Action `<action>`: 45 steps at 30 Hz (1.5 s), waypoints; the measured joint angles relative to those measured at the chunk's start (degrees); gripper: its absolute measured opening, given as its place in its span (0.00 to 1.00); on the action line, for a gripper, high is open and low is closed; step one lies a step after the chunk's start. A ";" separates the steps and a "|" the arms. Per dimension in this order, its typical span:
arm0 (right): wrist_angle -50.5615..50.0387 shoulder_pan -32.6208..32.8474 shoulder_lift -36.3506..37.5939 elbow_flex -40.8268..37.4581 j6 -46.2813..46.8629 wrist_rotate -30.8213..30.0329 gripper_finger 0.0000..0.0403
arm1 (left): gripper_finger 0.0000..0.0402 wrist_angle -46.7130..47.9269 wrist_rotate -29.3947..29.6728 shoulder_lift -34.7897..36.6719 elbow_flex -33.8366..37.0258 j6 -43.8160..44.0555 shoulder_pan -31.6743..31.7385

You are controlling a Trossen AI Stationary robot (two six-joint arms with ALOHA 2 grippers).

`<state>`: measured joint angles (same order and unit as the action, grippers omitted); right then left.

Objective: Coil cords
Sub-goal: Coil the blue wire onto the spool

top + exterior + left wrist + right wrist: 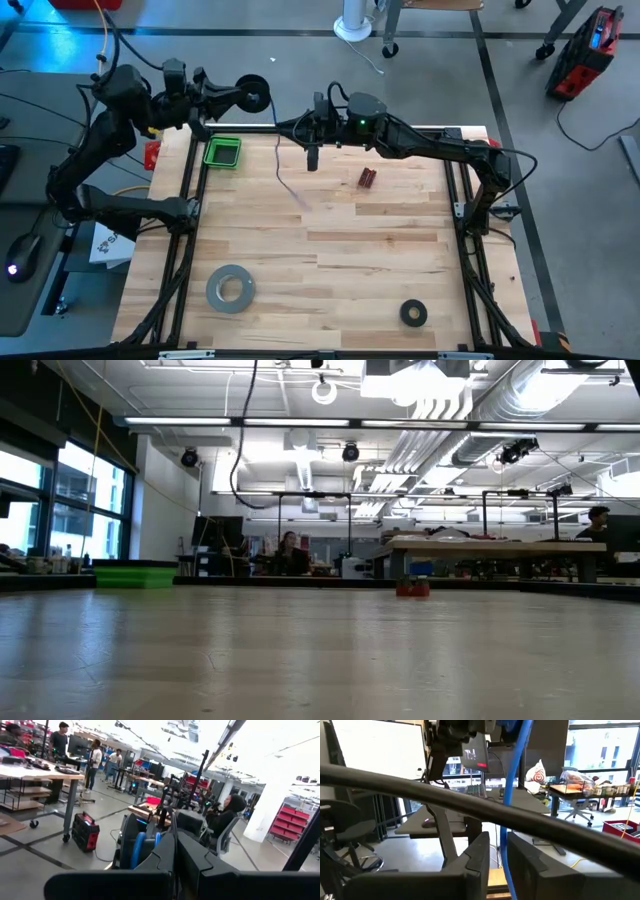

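We see the left tool (243, 95) clamped on the spool (254, 96); right tool (311, 155) is slightly open around the blue cord (509, 820) above the bench (380, 260).

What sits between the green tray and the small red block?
In the high view, the right tool and the hanging blue cord lie between green tray and red block.

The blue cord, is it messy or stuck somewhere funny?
Partly. The blue cord hangs down between the right gripper's fingers, and in the high view a loose tail trails uncoiled across the table. The left gripper holds the spool up beyond the table's far edge.
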<state>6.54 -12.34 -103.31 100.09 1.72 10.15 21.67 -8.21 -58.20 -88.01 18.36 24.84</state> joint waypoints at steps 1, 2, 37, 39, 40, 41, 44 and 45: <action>-0.05 0.00 0.00 0.02 0.39 0.00 0.15 | 0.00 0.15 -0.02 -0.05 0.00 0.02 0.00; -0.16 -0.05 0.00 0.02 1.03 0.00 0.16 | 0.00 0.27 -0.06 -0.08 0.00 0.13 0.00; -3.80 -0.20 -0.04 0.02 -0.81 -0.14 0.16 | 0.00 -2.94 -3.28 -0.02 0.04 2.52 0.00; -3.81 -0.30 -0.04 0.02 -1.48 -0.13 0.16 | 0.00 -2.87 -3.26 -0.02 0.04 2.52 0.00; -3.88 -0.33 -0.04 0.02 -1.98 -0.14 0.16 | 0.00 -2.87 -3.22 -0.02 0.04 2.52 0.00; -4.05 -0.33 -0.04 0.02 -2.65 -0.19 0.16 | 0.00 -2.87 -3.21 -0.02 0.04 2.52 0.00; -4.19 -0.43 -0.04 0.02 -4.22 -1.02 0.16 | 0.00 -2.87 -3.10 -0.02 0.04 2.48 0.00; -4.19 -0.44 -0.04 0.02 -4.42 -1.01 0.16 | 0.00 -2.87 -3.08 -0.02 0.04 2.45 0.00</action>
<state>2.35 -12.78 -103.35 100.12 -2.70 9.15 18.81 -11.29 -58.22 -87.96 20.82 24.84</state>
